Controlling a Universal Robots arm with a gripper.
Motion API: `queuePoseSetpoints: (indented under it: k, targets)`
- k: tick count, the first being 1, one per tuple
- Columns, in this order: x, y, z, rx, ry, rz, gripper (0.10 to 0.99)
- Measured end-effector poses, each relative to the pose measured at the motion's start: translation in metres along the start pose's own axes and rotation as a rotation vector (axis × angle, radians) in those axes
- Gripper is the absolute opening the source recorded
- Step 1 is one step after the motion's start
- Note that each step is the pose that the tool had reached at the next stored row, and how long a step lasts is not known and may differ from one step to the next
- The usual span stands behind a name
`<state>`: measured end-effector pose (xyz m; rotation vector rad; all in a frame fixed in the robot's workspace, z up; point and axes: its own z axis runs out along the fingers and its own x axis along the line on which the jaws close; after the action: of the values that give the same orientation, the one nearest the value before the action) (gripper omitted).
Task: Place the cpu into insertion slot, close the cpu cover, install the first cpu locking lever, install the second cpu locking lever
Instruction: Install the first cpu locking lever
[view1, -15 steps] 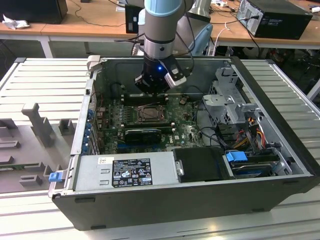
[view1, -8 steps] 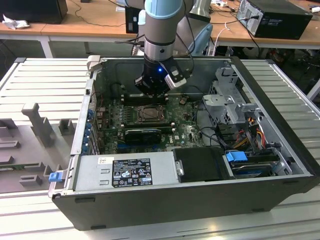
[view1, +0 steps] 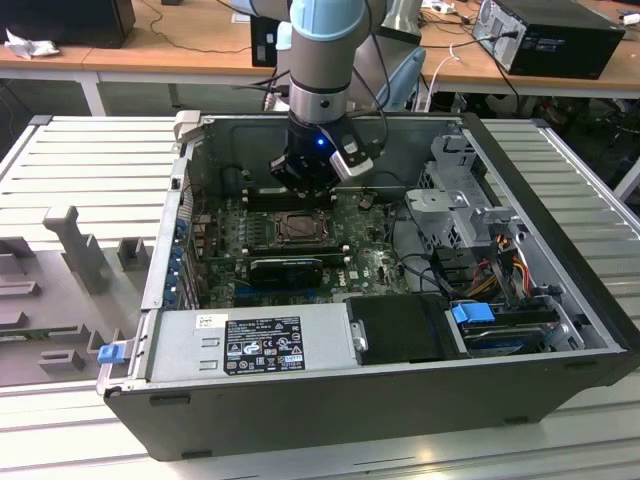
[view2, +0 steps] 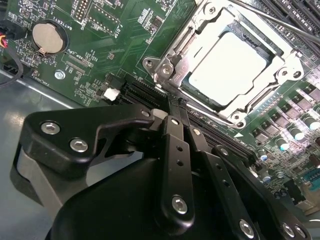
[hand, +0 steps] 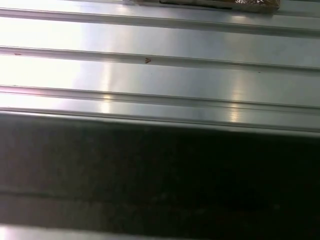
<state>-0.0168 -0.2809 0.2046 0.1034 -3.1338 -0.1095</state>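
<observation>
Here, in the exterior view, the gripper (view1: 300, 188) is held just above the insertion slot (view1: 299, 228), at its 12 o'clock. In the second wrist view, the fingers (view2: 176, 107) are pressed together, empty; the cpu (view2: 227, 67) is seated under the cpu cover (view2: 272, 75), at 1 o'clock from the fingertips

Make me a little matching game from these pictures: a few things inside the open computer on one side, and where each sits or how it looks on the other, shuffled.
Things:
1. cpu
2. cpu cover
3. round coin battery
4. claw

Descriptions:
A. silvery disc on the green board, away from the socket
B. black, fingertips together beside a corner of the socket
C. pale square face, lying in the insertion slot
D. metal frame lying around the chip

Pairs: 1-C, 2-D, 3-A, 4-B
</observation>
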Motion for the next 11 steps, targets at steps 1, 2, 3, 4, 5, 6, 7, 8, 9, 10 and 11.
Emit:
queuePoseSetpoints:
  k: [1, 2, 3, 4, 5, 6, 7, 8, 9, 10, 11]
  targets:
    - [0.0, 0.0, 0.0001, 0.001, 0.0001, 0.0, 0.106]
    - [0.0, -0.0001, 0.0003, 0.002, 0.0002, 0.0, 0.106]
    - [0.0, 0.0, 0.0007, 0.004, 0.0002, 0.0, 0.106]
    - [0.0, -0.0001, 0.0008, 0.005, 0.0003, 0.0, 0.106]
    - [0.0, -0.0001, 0.0008, 0.006, 0.0005, 0.0, 0.106]
    - [0.0, -0.0002, 0.001, 0.008, 0.0005, 0.0, 0.106]
    - [0.0001, -0.0003, 0.001, 0.01, 0.0007, 0.0, 0.106]
    - [0.0, -0.0004, 0.001, 0.012, 0.0007, 0.0, 0.106]
    - [0.0, -0.0005, 0.0011, 0.014, 0.0008, 0.0, 0.106]
    - [0.0, -0.0005, 0.0014, 0.019, 0.0009, 0.0, 0.106]
    - [0.0, -0.0006, 0.0018, 0.022, 0.0011, 0.0, 0.106]
